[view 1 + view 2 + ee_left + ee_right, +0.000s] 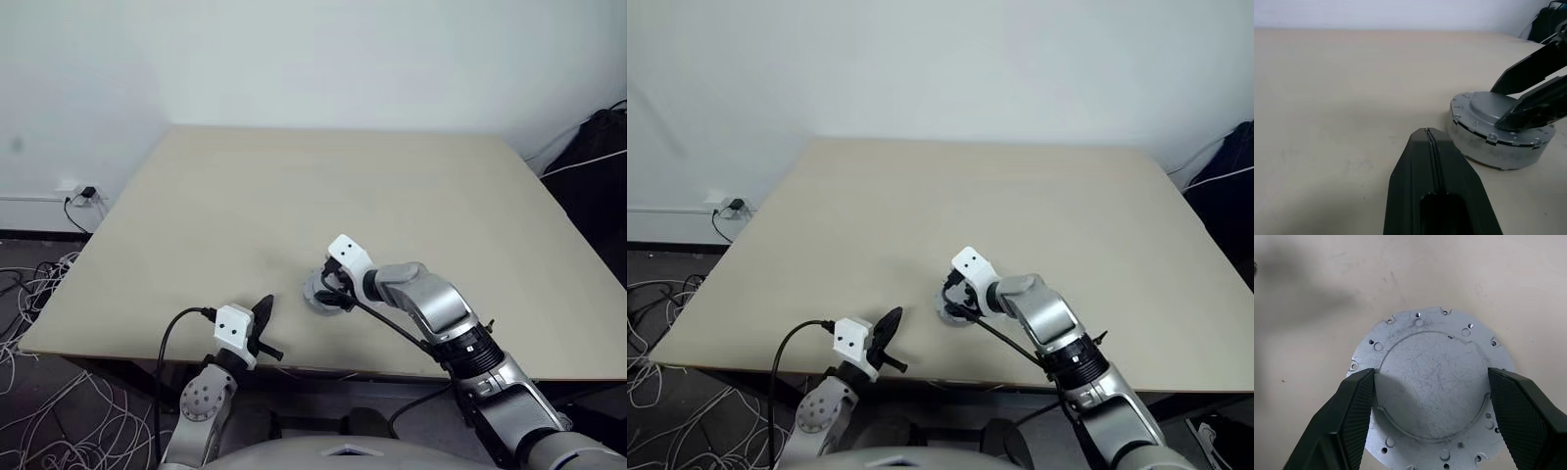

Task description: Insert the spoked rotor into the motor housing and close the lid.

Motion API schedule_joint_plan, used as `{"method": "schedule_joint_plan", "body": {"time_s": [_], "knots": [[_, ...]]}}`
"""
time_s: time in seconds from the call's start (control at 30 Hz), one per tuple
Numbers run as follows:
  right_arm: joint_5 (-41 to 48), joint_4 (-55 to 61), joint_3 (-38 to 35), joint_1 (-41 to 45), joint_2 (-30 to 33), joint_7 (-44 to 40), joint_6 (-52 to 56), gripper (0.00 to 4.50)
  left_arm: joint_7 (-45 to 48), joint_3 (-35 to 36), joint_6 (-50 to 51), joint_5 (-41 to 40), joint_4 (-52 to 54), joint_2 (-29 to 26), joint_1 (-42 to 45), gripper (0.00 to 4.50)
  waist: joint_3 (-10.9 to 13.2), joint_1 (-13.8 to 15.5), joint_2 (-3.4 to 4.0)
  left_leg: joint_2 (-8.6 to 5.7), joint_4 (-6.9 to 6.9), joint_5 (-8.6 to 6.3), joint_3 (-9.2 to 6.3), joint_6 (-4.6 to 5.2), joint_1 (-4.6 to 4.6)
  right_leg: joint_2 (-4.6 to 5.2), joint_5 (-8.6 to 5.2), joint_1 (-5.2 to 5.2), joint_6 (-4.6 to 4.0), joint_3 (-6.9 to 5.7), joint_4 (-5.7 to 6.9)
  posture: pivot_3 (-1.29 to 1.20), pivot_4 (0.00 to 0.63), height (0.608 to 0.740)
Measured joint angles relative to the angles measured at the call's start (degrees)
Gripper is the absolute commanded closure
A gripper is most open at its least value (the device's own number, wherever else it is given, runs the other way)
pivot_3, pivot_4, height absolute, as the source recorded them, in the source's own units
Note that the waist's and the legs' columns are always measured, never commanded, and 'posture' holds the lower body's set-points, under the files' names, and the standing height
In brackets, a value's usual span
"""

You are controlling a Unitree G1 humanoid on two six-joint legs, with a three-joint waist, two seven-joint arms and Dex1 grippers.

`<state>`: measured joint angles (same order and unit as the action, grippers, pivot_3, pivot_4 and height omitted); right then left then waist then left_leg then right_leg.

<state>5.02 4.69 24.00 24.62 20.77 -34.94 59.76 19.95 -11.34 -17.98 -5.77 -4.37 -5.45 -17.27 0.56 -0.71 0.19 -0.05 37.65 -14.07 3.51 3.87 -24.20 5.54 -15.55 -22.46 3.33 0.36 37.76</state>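
The lid [1430,391] sits smooth face up on top of a stack [1501,132] near the front edge of the table [294,196], so the work appears to be at its last step: seating or checking the lid. The right gripper [1430,401] hangs steeply over it with its fingers [1347,421] spread wide, one to each side of the raised hub; whether the pads touch the hub cannot be told. The left gripper [1432,147] hovers low over the front edge of the table, just beside the stack, fingers pressed together and holding nothing. The next move, as judged, calls for a square press or a small twist to bring the lid flush, then a clean withdrawal without dragging the stack. The right wrist view gives the lid's top in plan, with its ring of small holes and the hub outline, but nothing of the side. The left wrist view supplies that side: a pale body below a thin dark seam under the lid's rim. The motor housing and spoked rotor cannot be made out separately, presumably enclosed. The eye views place the stack on the table only.
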Motion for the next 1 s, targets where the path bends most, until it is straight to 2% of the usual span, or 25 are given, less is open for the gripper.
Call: {"method": "schedule_joint_plan", "body": {"time_s": [0.3, 0.53, 0.73, 1.0], "knots": [[-0.13, 0.36, 1.35, 0.17, 0.85, 0.2, -0.43, 1.21, 1.44, -0.02, -0.04, -0.08, -0.44, 0.73, 0.11, 4.5, -0.28, 0.06, 0.08, 0.01, 0.0, 0.0, -0.02, 0.01, 0.0, 0.16, 0.01, 0.01, -0.02, -0.31, -0.02, 0.0, 0.0, 0.74], [0.25, -0.33, -0.26, 0.51, -0.83, 1.33, 2.2, 1.21, 2.71, 0.23, -0.64, -1.0, -2.78, 0.73, 0.2, 4.5, -0.31, 0.06, 0.07, 0.02, 0.0, 0.0, -0.04, 0.0, 0.0, 0.19, 0.02, 0.01, -0.01, -0.39, -0.01, 0.0, 0.0, 0.74], [0.11, -0.28, 1.02, 0.96, -0.03, 1.36, 2.04, 1.21, 3.28, 0.38, -2.16, -1.05, -4.71, 0.8, 0.42, 4.5, -0.36, 0.15, 0.13, 0.02, 0.01, 0.0, -0.02, 0.01, 0.0, 0.94, 0.12, 0.03, -0.07, -1.57, -0.01, 0.0, 0.0, 0.74], [-0.14, 0.75, 3.2, 1.11, 1.62, 1.38, 0.66, 1.21, 3.98, 0.65, -2.99, -1.11, -6.65, 0.8, 0.52, 4.5, -0.42, 0.47, 0.18, 0.02, 0.05, 0.0, -0.05, 0.02, -0.02, 1.03, 0.12, 0.09, -0.07, -2.05, -0.08, 0.0, 0.0, 0.74]]}}
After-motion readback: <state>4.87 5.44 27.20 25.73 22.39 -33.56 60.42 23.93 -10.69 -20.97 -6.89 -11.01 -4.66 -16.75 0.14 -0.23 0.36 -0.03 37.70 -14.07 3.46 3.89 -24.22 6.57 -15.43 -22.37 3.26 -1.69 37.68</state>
